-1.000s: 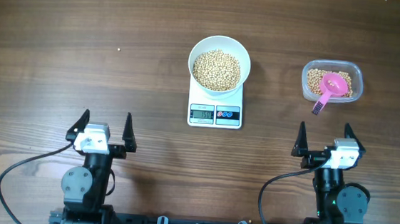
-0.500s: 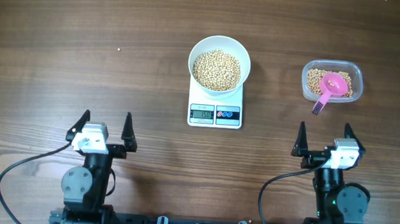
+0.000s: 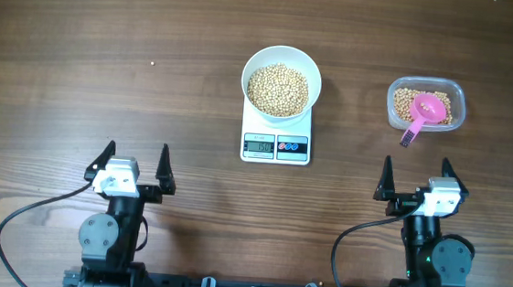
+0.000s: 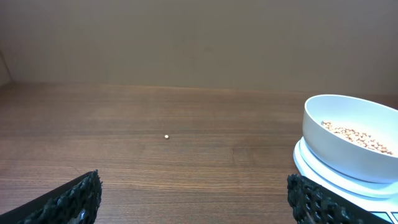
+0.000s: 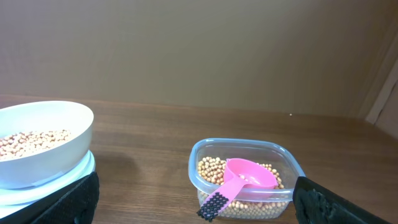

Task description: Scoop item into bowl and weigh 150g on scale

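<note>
Holding both arms folded low by my base, I keep my left gripper (image 3: pixel 136 157) and right gripper (image 3: pixel 416 171) spread wide, grasping nothing; the beans (image 3: pixel 277 88) fill the bowl (image 3: pixel 283 51) atop the scale (image 3: pixel 275 147), well ahead; a pink scoop (image 3: pixel 429 108) lies in the tub (image 3: pixel 392 99).

- table (image 3: pixel 109 40): brown wood, matt, visible grain
- bowl (image 3: pixel 283 53): smooth white, slight gloss
- tub (image 5: pixel 249 143): clear plastic
- scoop (image 5: pixel 249 176): pink glossy plastic
- beans (image 3: pixel 278 88): tan, matt
- scale (image 3: pixel 275 147): smooth white plastic
</note>
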`<state>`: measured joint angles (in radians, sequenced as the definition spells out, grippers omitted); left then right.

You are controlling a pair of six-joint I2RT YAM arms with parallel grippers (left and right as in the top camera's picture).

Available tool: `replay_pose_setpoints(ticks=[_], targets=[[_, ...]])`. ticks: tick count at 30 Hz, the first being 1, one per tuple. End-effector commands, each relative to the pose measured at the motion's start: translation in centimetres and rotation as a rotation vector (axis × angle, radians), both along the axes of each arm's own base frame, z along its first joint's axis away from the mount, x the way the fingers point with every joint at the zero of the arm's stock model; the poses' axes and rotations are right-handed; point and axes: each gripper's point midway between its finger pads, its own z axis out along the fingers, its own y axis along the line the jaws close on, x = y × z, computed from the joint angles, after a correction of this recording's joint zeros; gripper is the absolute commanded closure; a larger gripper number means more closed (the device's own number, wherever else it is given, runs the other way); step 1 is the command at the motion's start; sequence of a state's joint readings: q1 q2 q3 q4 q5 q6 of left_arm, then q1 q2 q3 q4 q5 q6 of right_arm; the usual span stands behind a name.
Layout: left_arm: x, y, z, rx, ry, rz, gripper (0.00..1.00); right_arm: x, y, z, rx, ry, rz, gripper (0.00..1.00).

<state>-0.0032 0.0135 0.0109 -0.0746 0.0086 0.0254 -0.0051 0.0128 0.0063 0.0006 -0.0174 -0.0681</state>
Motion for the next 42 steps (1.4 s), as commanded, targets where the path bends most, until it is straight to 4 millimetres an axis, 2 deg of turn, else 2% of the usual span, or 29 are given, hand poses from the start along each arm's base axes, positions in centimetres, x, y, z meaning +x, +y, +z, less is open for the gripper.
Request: replay_pose_setpoints(ticks=[1,42], targets=[[-0.03,-0.02,-0.07,0.018,-0.003,-0.006,0.00,-0.05,-0.19,0.28,0.016,-0.013,-0.013,0.00],[-0.03,-0.02,-0.07,0.019,-0.003,-0.006,0.00,-0.05,-0.50,0.31,-0.011,-0.014,-0.031,0.00]])
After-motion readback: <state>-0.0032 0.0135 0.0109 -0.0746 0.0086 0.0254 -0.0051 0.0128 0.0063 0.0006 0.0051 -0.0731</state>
